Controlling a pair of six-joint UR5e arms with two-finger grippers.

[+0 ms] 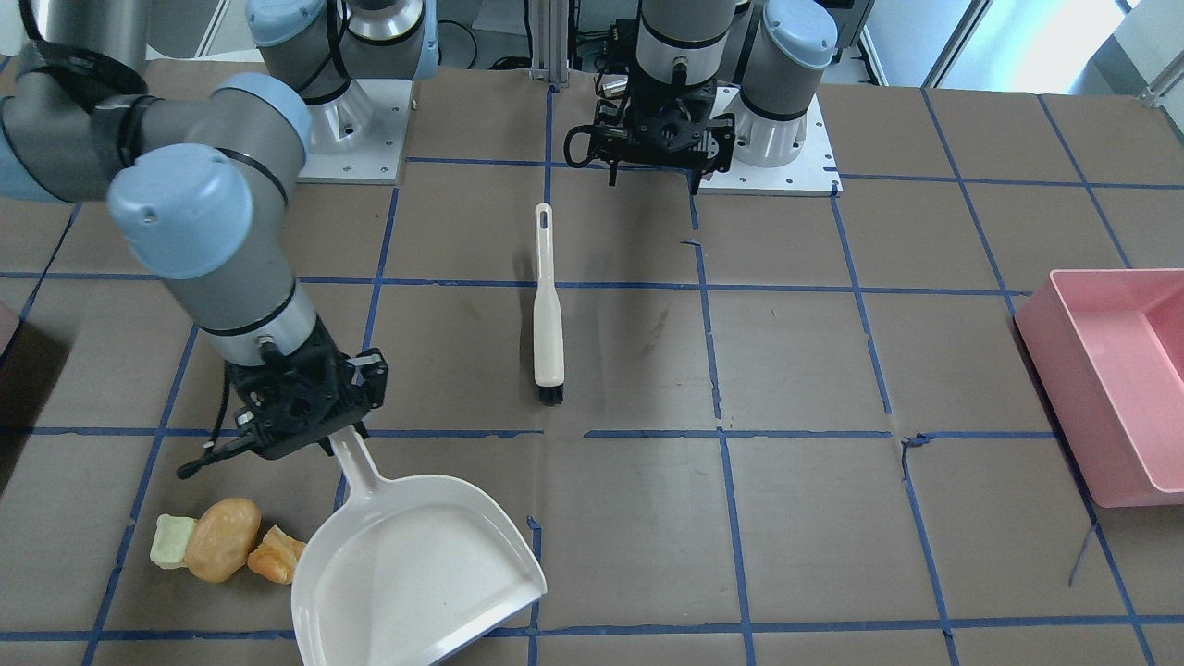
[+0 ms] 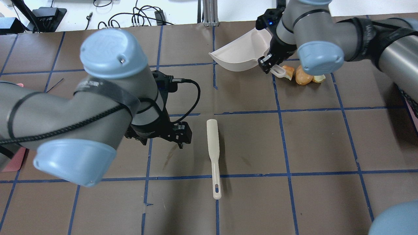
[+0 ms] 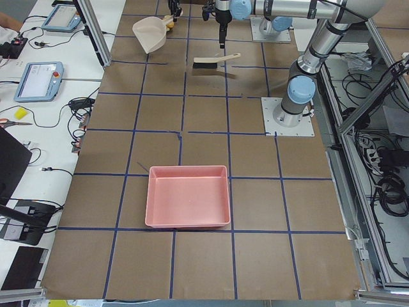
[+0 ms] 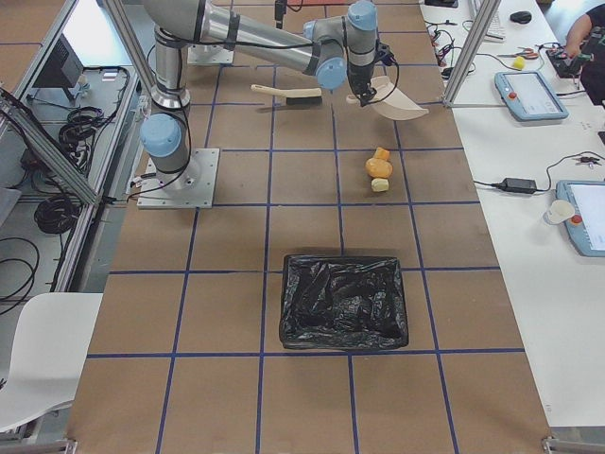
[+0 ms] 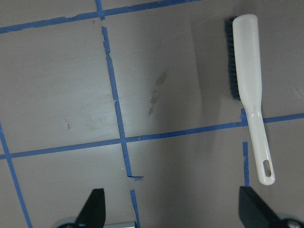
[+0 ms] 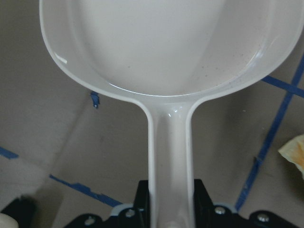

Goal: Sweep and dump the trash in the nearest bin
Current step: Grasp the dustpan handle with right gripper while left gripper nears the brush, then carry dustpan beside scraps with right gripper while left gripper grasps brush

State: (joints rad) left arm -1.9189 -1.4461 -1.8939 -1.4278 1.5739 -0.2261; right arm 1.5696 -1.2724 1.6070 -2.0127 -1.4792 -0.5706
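Note:
My right gripper (image 1: pixel 338 433) is shut on the handle of a white dustpan (image 1: pixel 416 573), which is empty and tilted. The trash lies in a row right beside the pan: a pale green cube (image 1: pixel 172 541), a tan potato-shaped lump (image 1: pixel 222 539) and an orange crusty chunk (image 1: pixel 275 554) nearest the pan's side. The trash also shows in the overhead view (image 2: pixel 303 76). A white brush (image 1: pixel 548 314) with black bristles lies flat at mid-table. My left gripper (image 5: pixel 173 213) is open and empty, hovering beside the brush (image 5: pixel 249 90).
A pink bin (image 1: pixel 1119 379) sits at the table's end on my left side. A black-lined bin (image 4: pixel 343 301) sits at the end on my right side, closer to the trash. Blue tape lines grid the brown table.

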